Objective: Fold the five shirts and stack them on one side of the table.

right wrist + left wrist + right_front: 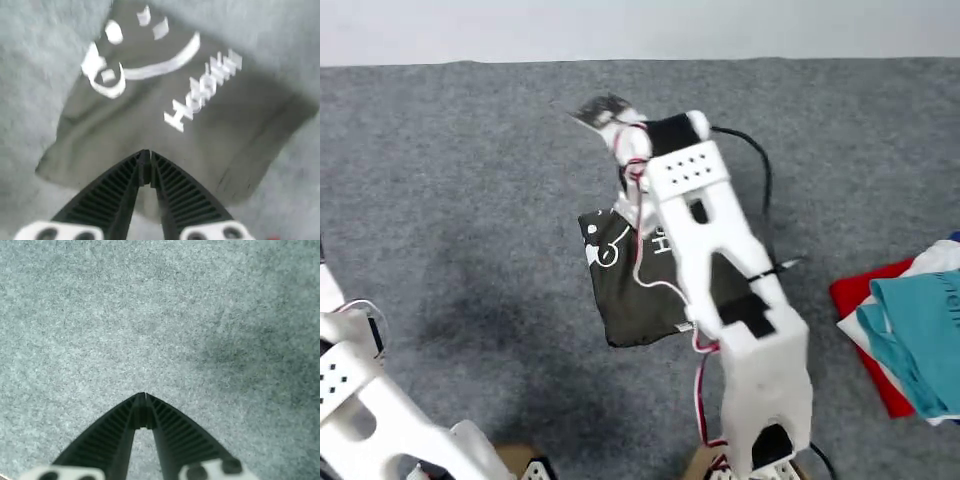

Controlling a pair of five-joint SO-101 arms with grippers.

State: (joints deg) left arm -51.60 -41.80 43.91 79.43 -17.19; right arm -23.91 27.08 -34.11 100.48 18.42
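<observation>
A folded black shirt (632, 290) with white print lies in the middle of the grey table, partly hidden under my right arm (720, 260). In the right wrist view the same black shirt (165, 115) lies below my right gripper (145, 156), whose fingers are shut with nothing between them. In the high view the right gripper (603, 110) hangs raised over the shirt's far edge. My left gripper (145, 399) is shut and empty above bare grey table (150, 315). The left arm (360, 400) stands at the near left corner.
A pile of shirts (905, 335), red, white and teal with a bit of blue, lies at the table's right edge. The grey table surface (450, 200) stretches bare to the left and behind the black shirt. A black cable (760, 170) loops beside the right arm.
</observation>
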